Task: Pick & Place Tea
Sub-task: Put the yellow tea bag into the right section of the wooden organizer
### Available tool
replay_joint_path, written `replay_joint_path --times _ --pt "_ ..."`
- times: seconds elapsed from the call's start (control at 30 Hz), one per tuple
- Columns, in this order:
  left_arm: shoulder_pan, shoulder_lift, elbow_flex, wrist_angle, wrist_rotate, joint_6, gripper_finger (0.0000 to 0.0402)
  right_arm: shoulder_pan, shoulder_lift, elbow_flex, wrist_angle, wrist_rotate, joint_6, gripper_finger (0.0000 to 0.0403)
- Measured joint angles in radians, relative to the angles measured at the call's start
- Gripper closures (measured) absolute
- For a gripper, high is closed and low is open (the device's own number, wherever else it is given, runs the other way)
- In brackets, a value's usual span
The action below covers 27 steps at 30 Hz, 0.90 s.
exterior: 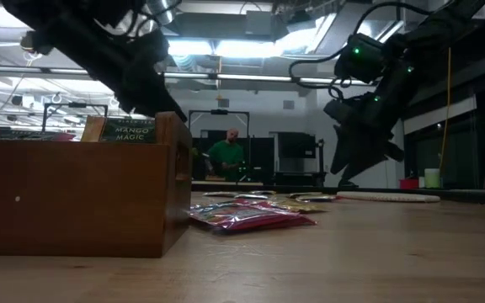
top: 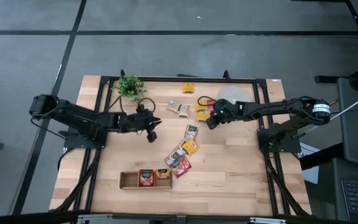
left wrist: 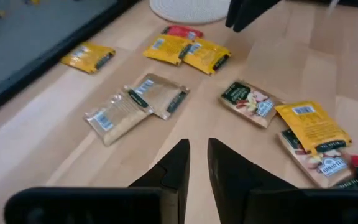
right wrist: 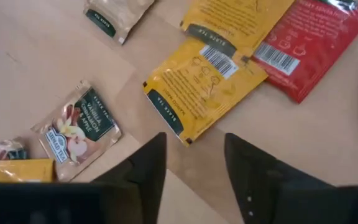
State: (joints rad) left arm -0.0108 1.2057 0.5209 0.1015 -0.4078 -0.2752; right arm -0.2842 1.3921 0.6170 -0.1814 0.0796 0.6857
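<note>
The table's (top: 229,180) left side is mostly bare wood, with a small potted plant (top: 130,86) near the far edge. In front of it the left gripper (top: 151,134) hangs over open boards, its fingers nearly closed on nothing, a thin gap between them. Near the front edge sits the wooden tray (top: 127,180); a red sachet (top: 145,178) and an orange one (top: 163,174) lie in its middle and right compartments, the left one free. The rest of the tea (top: 182,155) runs in a loose diagonal across the middle: flat square packets, yellow, red and pale, some overlapping, one yellow sachet (top: 188,88) alone by the far edge. Farther right, the right gripper (top: 209,122) hovers beside a yellow pair (right wrist: 207,81), fingers spread and empty. The woven mat (top: 235,94) lies behind it; bare wood stretches to the right edge.
</note>
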Motion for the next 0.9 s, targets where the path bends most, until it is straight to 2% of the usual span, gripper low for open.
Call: replay_joint_path --times 0.1,0.27,0.63,0.9 --pt "0.041 0.0 0.0 0.001 0.066 0.0 0.0349 -0.008 0.0 0.0 0.001 -0.038 0.017 0.0211" --pt "0.089 0.0 0.0 0.033 0.04 0.018 0.0346 -0.019 0.016 0.0 0.015 -0.04 0.02 0.019" --pt "0.167 0.0 0.0 0.059 0.149 0.062 0.0348 -0.059 0.201 0.002 0.175 -0.072 0.036 0.0187" --pt "0.184 0.0 0.0 0.056 0.198 0.072 0.0348 -0.06 0.242 0.004 0.23 -0.074 0.069 0.0187"
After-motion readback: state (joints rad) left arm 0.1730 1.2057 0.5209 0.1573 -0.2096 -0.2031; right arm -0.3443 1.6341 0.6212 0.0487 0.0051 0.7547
